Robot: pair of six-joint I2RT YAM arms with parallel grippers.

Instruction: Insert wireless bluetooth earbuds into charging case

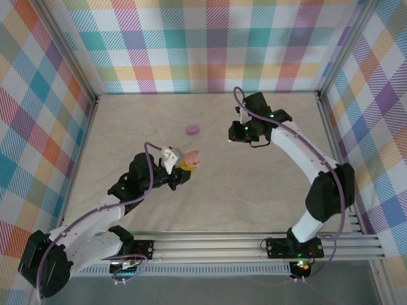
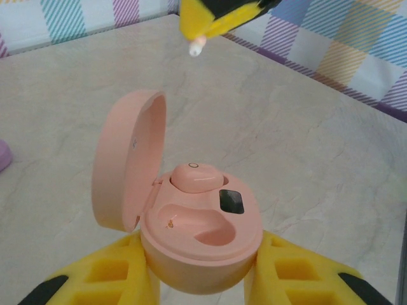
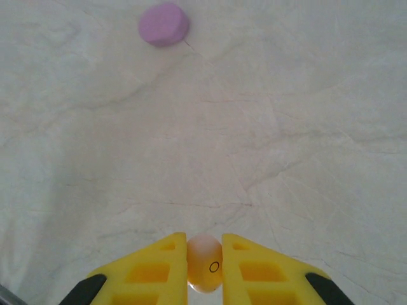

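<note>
One earbud seated in open charging case, case clamped by left gripper, another earbud pinched by right gripper

The table is a pale cream surface with faint marbled veins and creases. One small round purple puck lies flat on it. Aluminium rails run along the table's edge, well nearward of the puck

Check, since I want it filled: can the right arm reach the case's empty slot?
Probably yes: the lid stands open, the empty slot lies uncovered, and the right gripper holds its earbud nearby.
</note>
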